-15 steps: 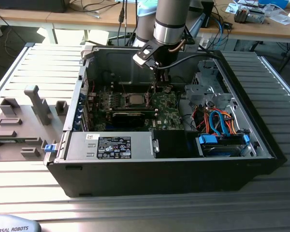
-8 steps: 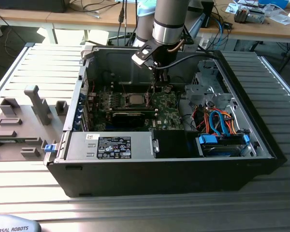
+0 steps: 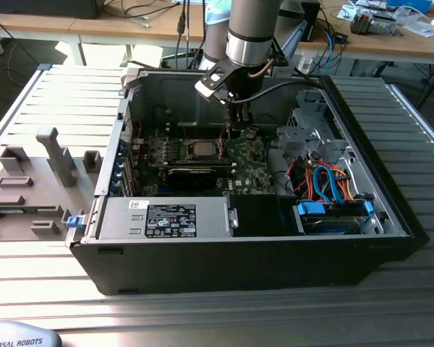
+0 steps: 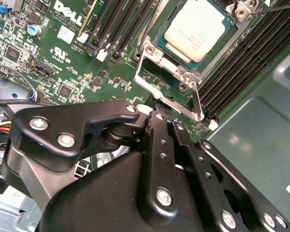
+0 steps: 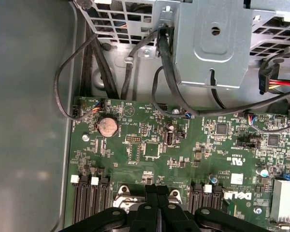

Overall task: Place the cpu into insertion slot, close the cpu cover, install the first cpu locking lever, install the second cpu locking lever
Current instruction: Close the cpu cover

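The cpu [image 4: 197, 28] lies flat in its socket on the green motherboard [image 4: 63, 63], silver top up; the exterior view shows the cpu [image 3: 202, 150] mid-board. The cpu cover [image 4: 170, 100], a thin silver frame, stands tilted up off the socket's edge, and the board shows through its opening. My gripper [image 4: 158, 107] is shut, its black fingertips pressed together right at the cover's free edge with nothing visible between them. The gripper [image 3: 235, 121] hangs inside the open computer case just to the exterior view's right of the cpu. In the first wrist view the fingers [image 5: 151, 198] stand over the socket area.
Memory slots [image 4: 121, 29] flank the socket. A black card [image 3: 195, 175] lies in front of the cpu. A metal drive cage [image 3: 311, 130] and coloured cables [image 3: 325, 181] sit at the exterior view's right, the power supply [image 3: 166, 217] in front. Grey fixtures [image 3: 29, 181] stand outside the case.
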`<action>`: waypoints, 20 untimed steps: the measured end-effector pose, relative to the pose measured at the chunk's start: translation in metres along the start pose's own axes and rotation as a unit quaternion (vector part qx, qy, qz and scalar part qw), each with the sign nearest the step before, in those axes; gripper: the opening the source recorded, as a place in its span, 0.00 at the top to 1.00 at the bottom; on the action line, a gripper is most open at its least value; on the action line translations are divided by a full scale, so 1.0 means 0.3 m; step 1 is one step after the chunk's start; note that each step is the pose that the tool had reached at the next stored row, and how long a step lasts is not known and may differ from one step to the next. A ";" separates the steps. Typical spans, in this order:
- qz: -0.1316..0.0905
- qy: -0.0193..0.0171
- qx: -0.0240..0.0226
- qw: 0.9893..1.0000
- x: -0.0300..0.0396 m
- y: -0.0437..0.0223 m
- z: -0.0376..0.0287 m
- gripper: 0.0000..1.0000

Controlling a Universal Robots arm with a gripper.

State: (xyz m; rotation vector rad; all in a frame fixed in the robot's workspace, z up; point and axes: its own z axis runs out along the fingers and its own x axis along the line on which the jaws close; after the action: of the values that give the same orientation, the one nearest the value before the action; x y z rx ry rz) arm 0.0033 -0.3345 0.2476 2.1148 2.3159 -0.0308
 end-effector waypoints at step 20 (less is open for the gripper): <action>0.000 0.000 0.000 1.000 0.004 -0.045 0.002 0.89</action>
State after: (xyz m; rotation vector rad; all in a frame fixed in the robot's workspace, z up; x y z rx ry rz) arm -0.0104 -0.3345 0.2472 2.1148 2.3158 -0.0309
